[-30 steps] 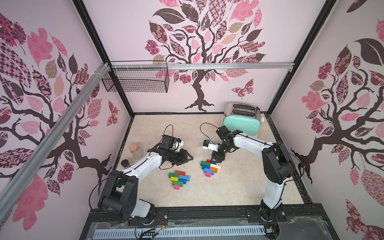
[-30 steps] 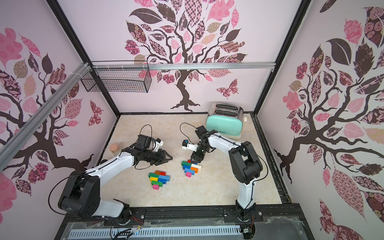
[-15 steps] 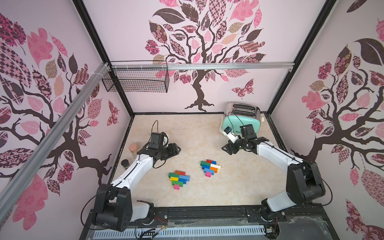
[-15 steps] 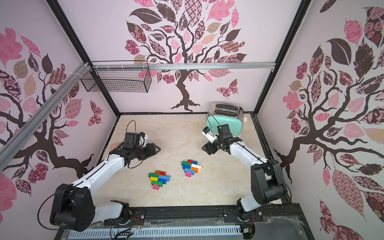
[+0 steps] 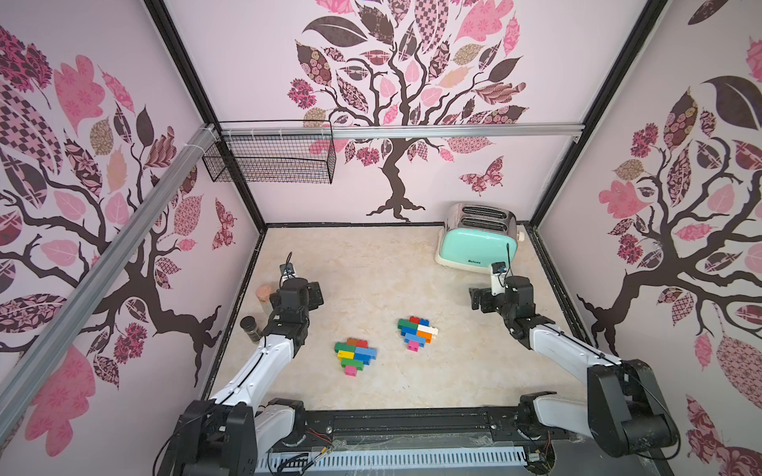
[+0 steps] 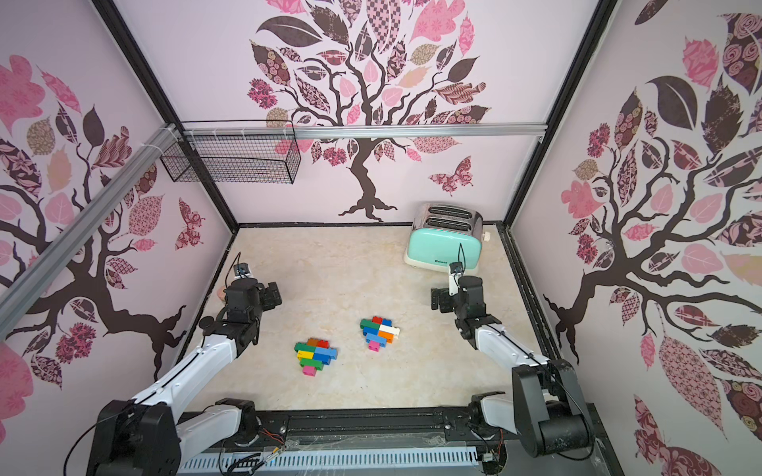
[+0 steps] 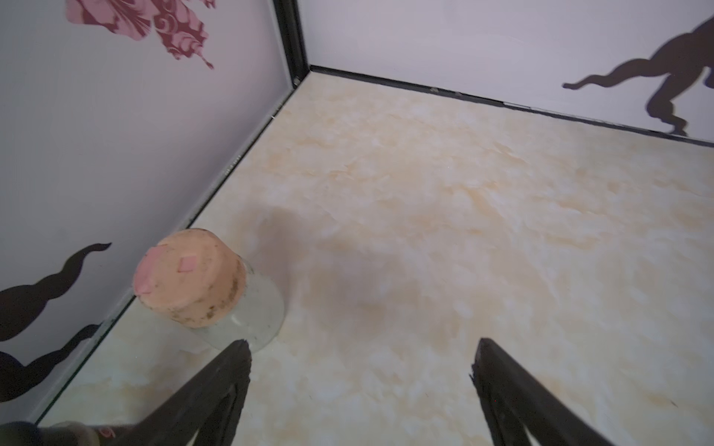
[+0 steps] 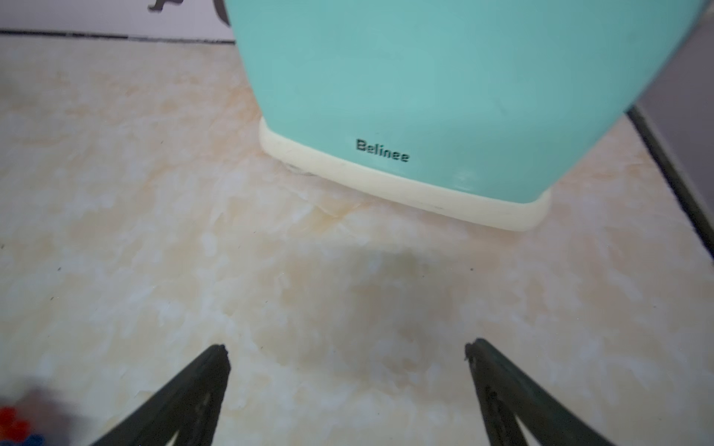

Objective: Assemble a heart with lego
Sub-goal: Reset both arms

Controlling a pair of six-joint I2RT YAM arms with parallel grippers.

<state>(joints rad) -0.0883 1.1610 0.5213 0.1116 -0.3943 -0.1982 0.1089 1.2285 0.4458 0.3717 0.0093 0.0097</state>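
Left wrist view showed the left gripper [image 7: 361, 347] with its dark jaws spread wide over bare marbled table [image 7: 425, 193], holding nothing. A cork-stoppered glass jar [image 7: 189, 278] stood just beside one fingertip, close to the wall. Right wrist view showed the right gripper [image 8: 345, 351] likewise spread wide and empty above the table, facing the mint toaster [image 8: 425, 77]; blurred red and blue lego bits [image 8: 15, 428] sat at the frame's corner.

In both top views, taking the table centre as the dial, the left gripper [image 5: 313, 294] hung at 9 o'clock and the right gripper [image 5: 478, 298] at 3 o'clock, both well apart from the lego. The lego lay flat in two heart-like clusters. The brown-topped lego cluster [image 5: 354, 353] lay at 7 o'clock, with green, yellow and blue rows and a pink tip. The white-brick lego cluster [image 5: 416, 331] lay at 5 o'clock, near the centre. The clusters did not touch. The toaster stood at 1 o'clock, by the back wall.
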